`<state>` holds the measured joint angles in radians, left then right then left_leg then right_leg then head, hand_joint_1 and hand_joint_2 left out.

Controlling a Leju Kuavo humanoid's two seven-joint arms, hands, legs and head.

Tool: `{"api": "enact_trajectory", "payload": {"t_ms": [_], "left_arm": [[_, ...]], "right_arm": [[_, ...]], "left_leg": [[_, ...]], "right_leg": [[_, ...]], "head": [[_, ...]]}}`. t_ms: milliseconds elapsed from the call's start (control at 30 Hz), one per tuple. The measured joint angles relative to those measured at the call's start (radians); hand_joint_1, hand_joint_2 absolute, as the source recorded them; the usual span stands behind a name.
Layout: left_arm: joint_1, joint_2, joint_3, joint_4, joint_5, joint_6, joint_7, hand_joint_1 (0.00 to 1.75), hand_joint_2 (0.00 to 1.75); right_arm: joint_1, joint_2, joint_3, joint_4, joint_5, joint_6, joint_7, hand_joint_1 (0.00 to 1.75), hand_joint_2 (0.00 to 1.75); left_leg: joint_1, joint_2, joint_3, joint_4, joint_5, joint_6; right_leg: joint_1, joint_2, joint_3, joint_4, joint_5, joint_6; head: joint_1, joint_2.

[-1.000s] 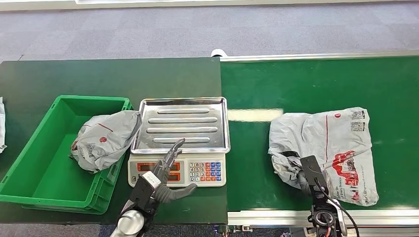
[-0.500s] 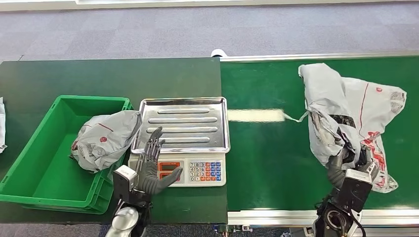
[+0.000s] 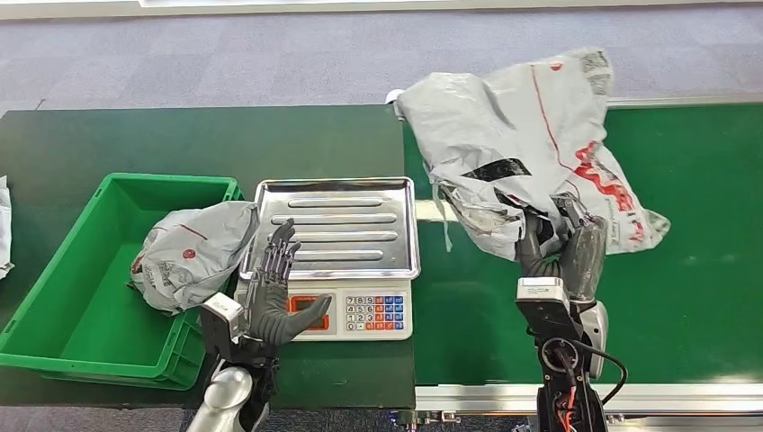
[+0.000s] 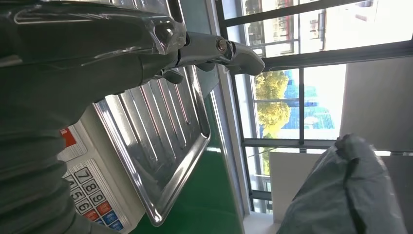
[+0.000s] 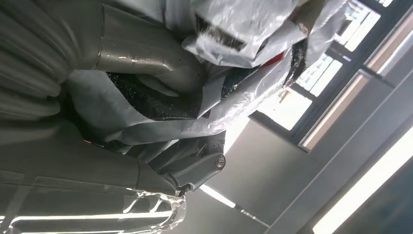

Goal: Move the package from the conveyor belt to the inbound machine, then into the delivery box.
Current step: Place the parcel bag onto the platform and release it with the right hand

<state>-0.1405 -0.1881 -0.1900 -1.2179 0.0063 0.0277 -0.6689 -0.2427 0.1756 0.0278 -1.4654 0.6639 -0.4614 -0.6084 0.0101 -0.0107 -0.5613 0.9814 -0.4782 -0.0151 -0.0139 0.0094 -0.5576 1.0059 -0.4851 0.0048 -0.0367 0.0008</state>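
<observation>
My right hand [image 3: 560, 250] grips a grey plastic package [image 3: 531, 148] with red print and holds it in the air over the green conveyor belt [image 3: 702, 270], just right of the scale. In the right wrist view the package [image 5: 229, 58] is bunched up in the fingers [image 5: 146, 53]. The scale [image 3: 328, 261] has a steel tray [image 3: 335, 225] with nothing on it and a keypad in front. My left hand [image 3: 274, 292] hovers with spread fingers over the scale's front left corner, holding nothing. The left wrist view shows the tray [image 4: 156, 141] and the lifted package [image 4: 350, 195].
A green delivery box [image 3: 90, 270] stands left of the scale with another grey package [image 3: 189, 252] leaning over its right rim. The dark green table [image 3: 180, 135] extends behind both. A white item [image 3: 4, 225] lies at the far left edge.
My right hand has lifted the package off the belt and swung it left, toward the scale. My left hand has risen slightly and stays spread over the scale's front.
</observation>
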Motion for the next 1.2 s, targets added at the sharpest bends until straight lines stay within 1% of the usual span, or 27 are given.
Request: {"api": "enact_trajectory", "payload": {"t_ms": [133, 233, 367, 467, 633, 700, 767, 867, 967, 1200], "left_arm": [[-0.003, 0.0, 0.0, 0.0, 0.001, -0.001, 0.0, 0.0, 1.75], [-0.004, 0.001, -0.001, 0.001, 0.002, -0.003, -0.004, 0.0, 1.75], [-0.003, 0.007, -0.006, 0.001, 0.009, -0.002, -0.016, 0.0, 1.75], [-0.002, 0.013, -0.009, 0.002, 0.012, -0.001, -0.018, 0.0, 1.75], [-0.002, 0.019, -0.013, 0.003, 0.012, -0.002, -0.016, 0.0, 1.75], [-0.002, 0.02, -0.014, 0.003, 0.01, -0.003, -0.011, 0.0, 1.75], [-0.002, 0.021, -0.014, 0.003, 0.007, -0.004, -0.005, 0.0, 1.75], [-0.001, 0.022, -0.014, 0.003, 0.005, -0.004, 0.002, 0.0, 1.75], [0.001, 0.022, -0.018, 0.003, 0.004, -0.004, 0.005, 0.0, 1.75], [0.001, 0.023, -0.025, 0.003, 0.004, -0.005, 0.006, 0.0, 1.75]], "right_arm": [[-0.015, -0.023, 0.043, 0.012, 0.02, 0.01, 0.01, 1.75, 1.75], [-0.049, -0.051, 0.099, 0.058, 0.112, 0.055, 0.044, 1.75, 1.75], [-0.159, -0.085, 0.234, 0.236, 0.272, 0.141, 0.118, 1.75, 1.75], [-0.263, -0.096, 0.356, 0.409, 0.35, 0.228, 0.147, 1.75, 1.75], [-0.419, -0.099, 0.543, 0.654, 0.397, 0.394, 0.169, 1.75, 1.75], [-0.468, -0.099, 0.603, 0.722, 0.393, 0.452, 0.182, 1.75, 1.75], [-0.508, -0.099, 0.654, 0.771, 0.389, 0.484, 0.199, 1.75, 1.75], [-0.549, -0.1, 0.719, 0.821, 0.387, 0.478, 0.217, 1.75, 1.75], [-0.562, -0.104, 0.77, 0.839, 0.367, 0.428, 0.203, 1.75, 1.75], [-0.56, -0.118, 0.815, 0.84, 0.328, 0.373, 0.165, 1.75, 1.75]], "left_leg": [[0.0, 0.0, 0.0, 0.0, 0.0, 0.0], [0.0, 0.001, -0.001, 0.0, 0.0, 0.0], [0.0, 0.001, -0.001, 0.0, 0.0, 0.0], [0.0, 0.0, -0.001, 0.0, 0.001, 0.0], [0.0, 0.0, -0.001, 0.0, 0.001, 0.0], [0.0, 0.0, -0.001, 0.0, 0.001, 0.0], [0.0, 0.001, 0.0, 0.0, 0.001, 0.0], [0.0, 0.001, 0.002, 0.0, 0.001, 0.0], [0.0, 0.001, 0.004, 0.0, 0.001, 0.0], [0.0, 0.001, 0.006, 0.0, 0.001, 0.0]], "right_leg": [[0.0, 0.0, 0.0, 0.0, 0.0, 0.0], [0.0, 0.001, 0.0, 0.0, 0.0, 0.0], [0.0, 0.001, 0.0, 0.0, 0.0, 0.0], [0.001, 0.001, 0.0, 0.0, 0.001, 0.0], [0.001, 0.0, 0.0, 0.001, 0.0, 0.0], [0.001, 0.001, 0.0, 0.001, 0.0, 0.0], [0.0, 0.001, 0.0, 0.0, 0.0, 0.0], [0.0, 0.001, 0.001, 0.0, 0.0, 0.0], [0.0, 0.001, 0.003, 0.0, 0.0, 0.0], [0.001, 0.001, 0.005, 0.0, 0.001, 0.0]], "head": [[0.0, 0.0], [0.0, 0.0], [0.0, 0.0], [0.0, 0.0], [0.0, 0.0], [0.0, 0.0], [0.0, 0.0], [0.0, 0.0], [0.0, 0.0], [0.0, 0.0]]}}
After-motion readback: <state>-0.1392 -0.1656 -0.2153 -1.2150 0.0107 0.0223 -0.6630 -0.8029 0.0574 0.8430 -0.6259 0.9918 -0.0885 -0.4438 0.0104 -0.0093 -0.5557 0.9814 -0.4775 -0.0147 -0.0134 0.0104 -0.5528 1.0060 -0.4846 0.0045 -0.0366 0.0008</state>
